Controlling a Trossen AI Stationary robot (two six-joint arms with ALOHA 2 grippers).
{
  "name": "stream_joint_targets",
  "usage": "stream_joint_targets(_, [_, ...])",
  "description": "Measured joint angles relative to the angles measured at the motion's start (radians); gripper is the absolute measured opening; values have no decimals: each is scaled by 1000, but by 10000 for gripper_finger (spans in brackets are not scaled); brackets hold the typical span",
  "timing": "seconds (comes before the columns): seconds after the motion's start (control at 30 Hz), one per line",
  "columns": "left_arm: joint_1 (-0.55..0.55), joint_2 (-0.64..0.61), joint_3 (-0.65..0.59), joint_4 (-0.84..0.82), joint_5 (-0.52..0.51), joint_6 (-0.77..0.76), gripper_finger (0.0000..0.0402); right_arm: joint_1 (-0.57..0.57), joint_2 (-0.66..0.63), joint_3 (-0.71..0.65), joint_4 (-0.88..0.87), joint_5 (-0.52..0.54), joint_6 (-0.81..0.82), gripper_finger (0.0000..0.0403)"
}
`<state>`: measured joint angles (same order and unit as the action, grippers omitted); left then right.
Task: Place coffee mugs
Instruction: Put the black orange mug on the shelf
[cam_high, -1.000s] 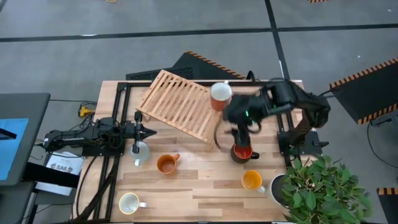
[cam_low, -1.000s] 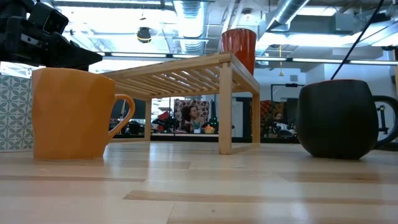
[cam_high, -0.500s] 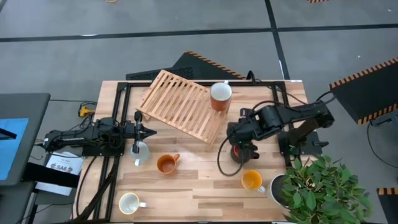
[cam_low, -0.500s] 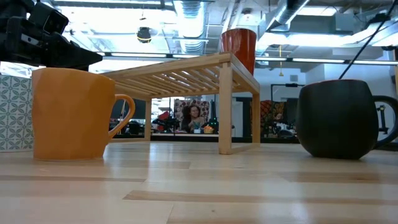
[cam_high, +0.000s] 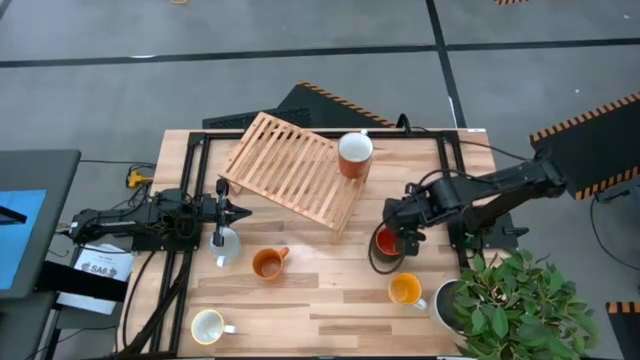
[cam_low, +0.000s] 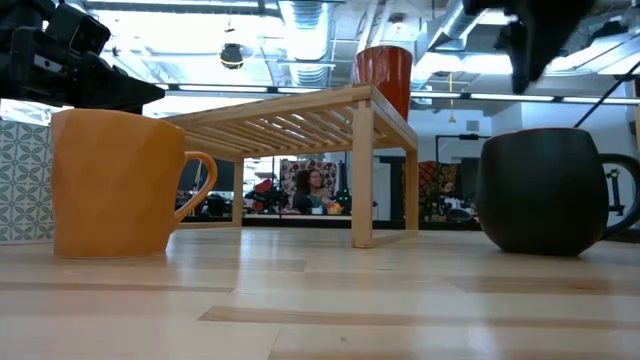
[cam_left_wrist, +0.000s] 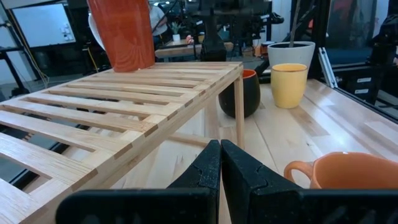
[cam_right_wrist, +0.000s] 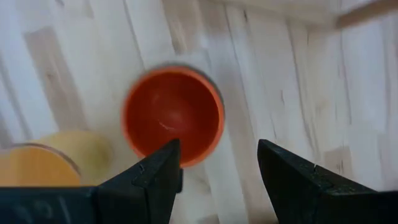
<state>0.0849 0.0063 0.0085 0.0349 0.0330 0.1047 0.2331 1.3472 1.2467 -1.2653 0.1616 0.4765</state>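
Right gripper (cam_high: 408, 238) hangs over the dark mug (cam_high: 388, 242) at about 4 o'clock on the table (cam_high: 330, 300), fingers part open and holding nothing; the right wrist view looks straight down past both fingers (cam_right_wrist: 155, 174) into the mug's red inside (cam_right_wrist: 173, 116), with the rim between and a little ahead of them. My guess is the spread is set to straddle the rim or wall for a pick, and the gripper is not yet low enough to close. In the low view the mug (cam_low: 543, 190) sits flat on the wood, dark arm parts above it (contact cannot be judged from there). The rack (cam_high: 295, 170), a slatted wooden stand, stands at 12 o'clock; a terracotta mug (cam_high: 354, 155) already sits on its 2 o'clock corner, so the rack looks like the target for the rest. Still on the table: the brownish-orange mug (cam_high: 267, 263) near centre, the yellow mug (cam_high: 404, 290) at 5, the cream mug (cam_high: 207, 325) at 7, the pale mug (cam_high: 227, 246) at 9. Left gripper (cam_high: 220, 214) waits at 9 o'clock just by the pale mug, fingers (cam_left_wrist: 208, 171) pressed together, empty, aimed toward the rack. A plant pot (cam_high: 447, 300) crowds the 5 o'clock corner, near the yellow mug.
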Motion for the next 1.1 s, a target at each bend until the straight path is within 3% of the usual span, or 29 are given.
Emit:
stream_joint_targets(0.43, [0,0,0,0,0,0,0,-44,7,-191,178,-7,-2,240])
stream_joint_targets(1.1, [0,0,0,0,0,0,0,-72,244,-195,204,-33,-92,236])
